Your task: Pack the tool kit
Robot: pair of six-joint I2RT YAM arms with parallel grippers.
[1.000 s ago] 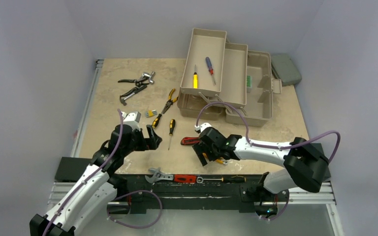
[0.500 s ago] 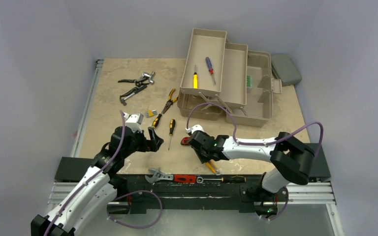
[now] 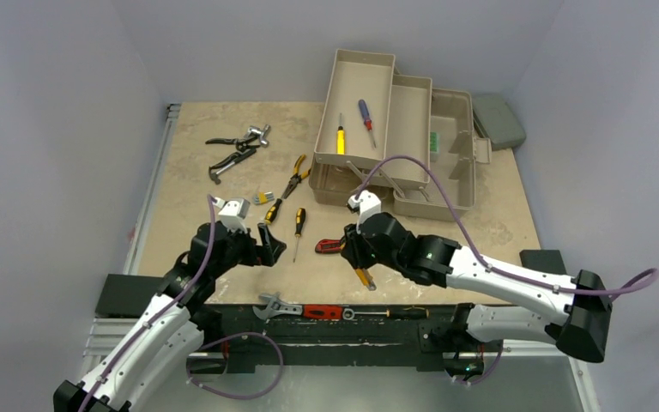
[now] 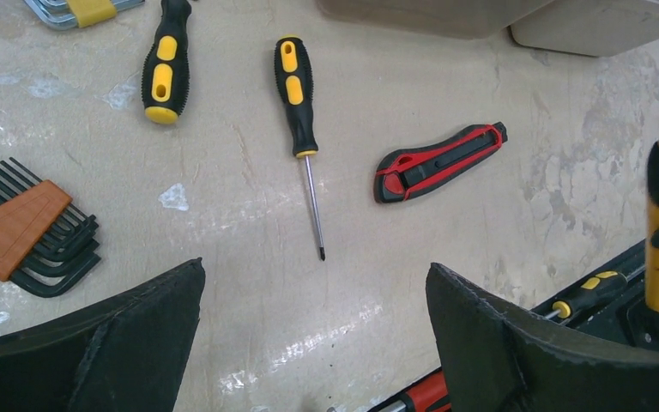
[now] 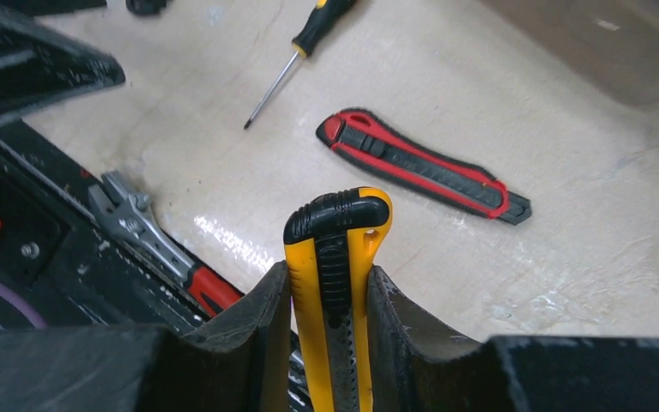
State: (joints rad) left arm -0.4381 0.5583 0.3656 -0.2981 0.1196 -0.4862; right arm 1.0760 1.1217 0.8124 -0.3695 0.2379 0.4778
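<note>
Two screwdrivers (image 3: 341, 137) lie in your beige plastic toolbox (image 3: 456, 172); right gripper (image 5: 328, 292) holds a yellow-black knife (image 5: 336, 223), left gripper (image 4: 313, 283) gapes wide, many tools (image 3: 294, 180) wait outside.

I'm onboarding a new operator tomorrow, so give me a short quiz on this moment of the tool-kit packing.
1. True or false: the left gripper is open and holds nothing.
2. Which tool is the right gripper shut on? A. red utility knife; B. yellow utility knife; C. pliers.
3. How many screwdrivers lie inside the toolbox?
Key: 1 true; 2 B; 3 two.
</note>
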